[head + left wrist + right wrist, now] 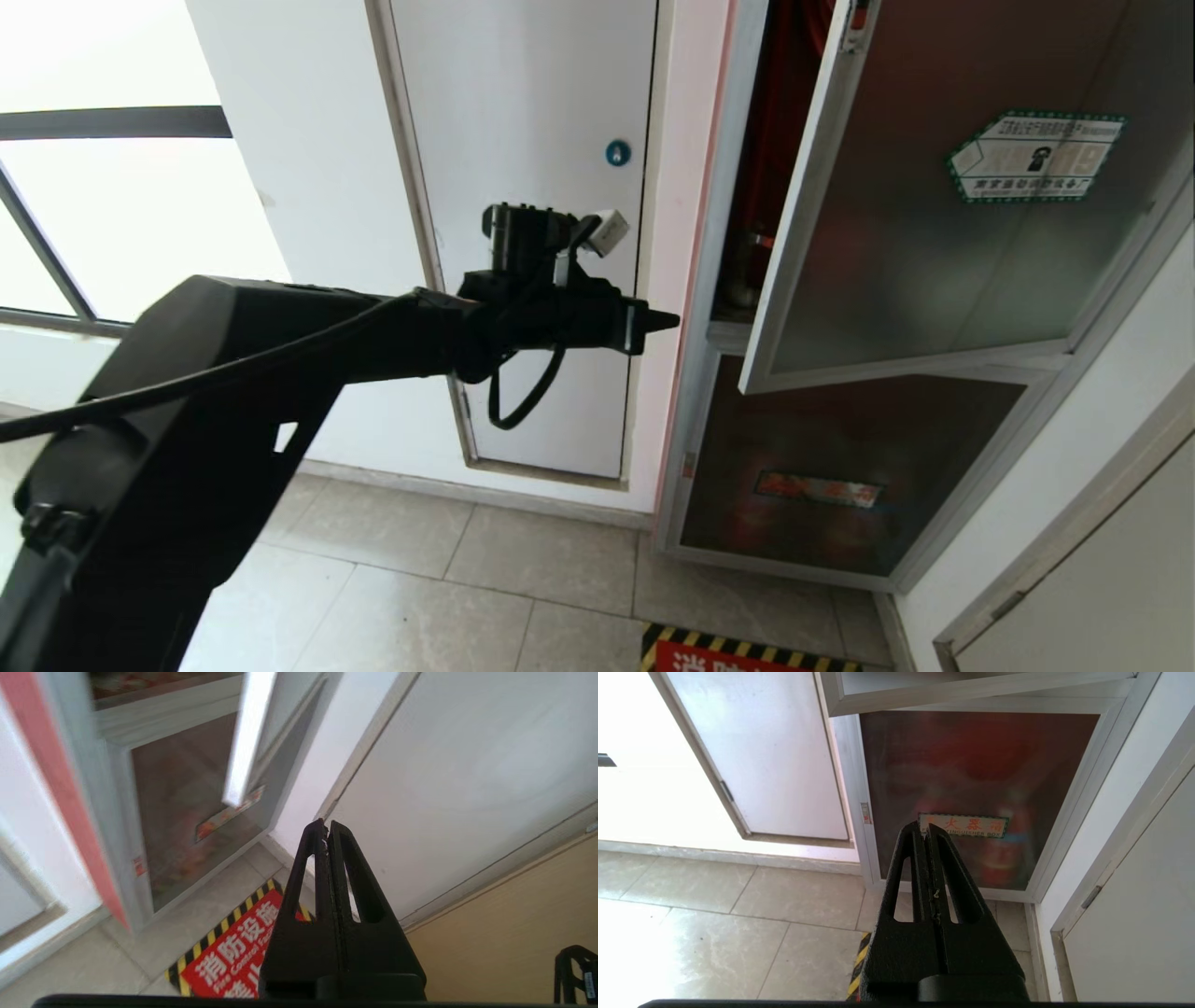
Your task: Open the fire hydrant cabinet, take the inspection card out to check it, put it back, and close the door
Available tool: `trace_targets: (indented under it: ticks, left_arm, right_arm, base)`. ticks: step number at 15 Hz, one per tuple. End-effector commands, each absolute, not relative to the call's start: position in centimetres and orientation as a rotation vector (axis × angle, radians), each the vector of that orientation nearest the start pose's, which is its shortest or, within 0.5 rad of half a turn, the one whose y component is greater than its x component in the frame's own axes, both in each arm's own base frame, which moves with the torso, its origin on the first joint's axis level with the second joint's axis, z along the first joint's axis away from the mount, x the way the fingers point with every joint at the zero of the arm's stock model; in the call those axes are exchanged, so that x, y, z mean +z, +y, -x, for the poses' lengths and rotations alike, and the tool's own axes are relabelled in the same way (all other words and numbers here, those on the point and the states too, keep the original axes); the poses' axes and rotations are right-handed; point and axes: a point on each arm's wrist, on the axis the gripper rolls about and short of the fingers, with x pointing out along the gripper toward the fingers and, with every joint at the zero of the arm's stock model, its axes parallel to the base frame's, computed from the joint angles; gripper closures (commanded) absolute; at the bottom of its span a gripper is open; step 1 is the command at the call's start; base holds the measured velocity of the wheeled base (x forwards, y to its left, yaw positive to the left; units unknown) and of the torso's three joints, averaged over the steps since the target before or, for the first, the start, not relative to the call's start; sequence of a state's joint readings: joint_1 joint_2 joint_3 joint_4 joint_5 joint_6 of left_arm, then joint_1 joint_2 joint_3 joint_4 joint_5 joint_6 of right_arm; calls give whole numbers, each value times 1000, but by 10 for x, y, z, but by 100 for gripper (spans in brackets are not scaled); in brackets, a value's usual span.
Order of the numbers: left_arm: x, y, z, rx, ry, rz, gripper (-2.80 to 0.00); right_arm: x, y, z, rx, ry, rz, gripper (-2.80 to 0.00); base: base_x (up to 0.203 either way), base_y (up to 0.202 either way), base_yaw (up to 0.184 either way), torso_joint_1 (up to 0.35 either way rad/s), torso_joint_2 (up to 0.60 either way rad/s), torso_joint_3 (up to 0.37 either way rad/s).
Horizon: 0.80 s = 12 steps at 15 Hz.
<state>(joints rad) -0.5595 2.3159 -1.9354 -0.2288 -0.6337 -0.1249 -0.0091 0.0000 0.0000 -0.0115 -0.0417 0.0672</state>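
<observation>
Left pincer (327, 830) (pressed together) nears door (934, 215); head view shows it ajar.

Dark tinted door (943, 215) in silver frame, red floor sign (233, 961) with yellow-black stripes

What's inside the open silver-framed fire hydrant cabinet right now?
Through the gap of the fire hydrant cabinet, only red interior and a dark fitting show. The swung-out dark glass door covers everything else; no card visible.

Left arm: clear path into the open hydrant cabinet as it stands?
Probably yes. The dark glass door stands ajar, leaving a gap onto the cabinet's red interior; the left gripper, jaws shut, hangs beside that gap with nothing between. No card visible.
</observation>
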Motion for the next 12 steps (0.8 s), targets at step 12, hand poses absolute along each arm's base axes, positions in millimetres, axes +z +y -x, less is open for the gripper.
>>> trace_targets:
  ticks: [12]
  left_arm:
    - [160, -335, -393, -1295, 263, 110, 0]
  right_arm:
    - [77, -1, 23, -50, -14, -68, 0]
  base:
    - [0, 0, 0, 0, 0, 0]
